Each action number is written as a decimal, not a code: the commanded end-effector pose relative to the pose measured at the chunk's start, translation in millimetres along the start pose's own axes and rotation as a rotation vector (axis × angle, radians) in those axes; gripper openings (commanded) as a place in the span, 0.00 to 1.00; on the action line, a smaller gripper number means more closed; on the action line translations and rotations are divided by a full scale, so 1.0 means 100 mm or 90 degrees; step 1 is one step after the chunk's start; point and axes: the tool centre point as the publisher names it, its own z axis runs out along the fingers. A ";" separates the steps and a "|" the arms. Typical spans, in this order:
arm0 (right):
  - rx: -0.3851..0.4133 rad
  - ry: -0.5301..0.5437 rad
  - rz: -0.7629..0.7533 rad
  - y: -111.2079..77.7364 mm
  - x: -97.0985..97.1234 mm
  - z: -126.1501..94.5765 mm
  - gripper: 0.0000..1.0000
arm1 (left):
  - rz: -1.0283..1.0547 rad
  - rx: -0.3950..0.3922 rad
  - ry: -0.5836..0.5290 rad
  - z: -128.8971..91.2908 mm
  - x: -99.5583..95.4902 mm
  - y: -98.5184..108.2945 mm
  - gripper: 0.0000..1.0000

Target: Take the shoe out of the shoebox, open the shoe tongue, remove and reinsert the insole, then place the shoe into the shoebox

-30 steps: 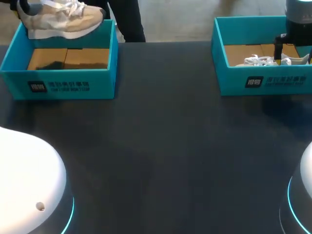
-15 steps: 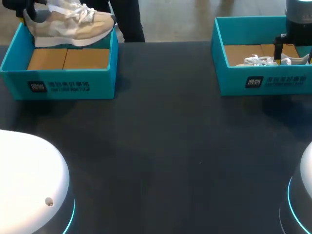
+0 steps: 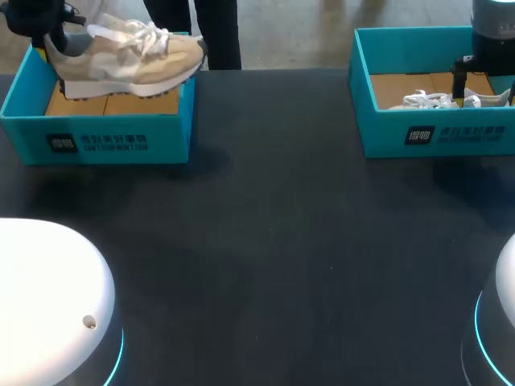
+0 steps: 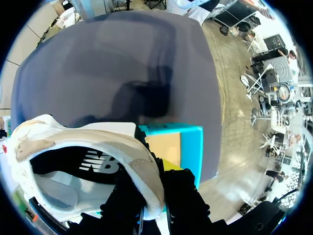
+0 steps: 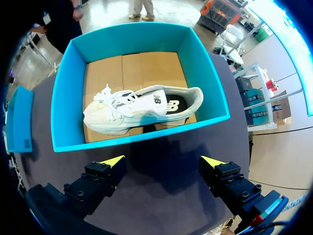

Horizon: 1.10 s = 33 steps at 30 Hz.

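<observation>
A beige shoe (image 3: 129, 55) with white laces hangs over the left teal shoebox (image 3: 96, 133), toe pointing right. My left gripper (image 3: 50, 36) is shut on its heel collar; in the left wrist view the collar's rim (image 4: 146, 181) is pinched between the dark fingers (image 4: 183, 196), with the box (image 4: 188, 142) below. A white shoe (image 5: 139, 110) stands upright in the right teal shoebox (image 5: 68, 88). My right gripper (image 5: 161, 161) hovers open above that box's near wall, holding nothing. The head view shows it (image 3: 471, 76) over the right shoebox (image 3: 434, 133).
The dark table (image 3: 265, 241) stretches between the two boxes and toward the near edge. White arm bases sit at the near left (image 3: 48, 297) and near right (image 3: 503, 322) corners.
My left arm has carried the beige shoe to the right over the left box. The right arm and the white shoe have not moved.
</observation>
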 end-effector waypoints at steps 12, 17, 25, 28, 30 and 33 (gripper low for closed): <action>-0.002 0.001 0.001 -0.01 0.00 0.00 1.00 | -0.026 -0.070 0.024 -0.15 -0.56 -0.96 0.00; -0.002 0.001 0.001 -0.01 0.00 0.00 1.00 | -0.036 -0.067 0.024 -0.17 -0.81 -1.28 0.00; -0.002 0.001 0.001 -0.01 0.00 0.00 1.00 | -0.029 -0.062 0.028 -0.16 -1.21 -1.72 0.00; -0.002 0.001 0.001 -0.01 0.00 0.00 1.00 | -0.022 -0.059 0.026 -0.14 -1.38 -1.87 0.00; -0.002 0.001 0.001 -0.01 0.00 0.00 1.00 | -0.014 -0.059 0.027 -0.13 -1.50 -1.98 0.00; -0.002 0.001 0.001 -0.01 0.00 0.00 1.00 | -0.002 -0.062 0.021 -0.12 -1.64 -2.10 0.00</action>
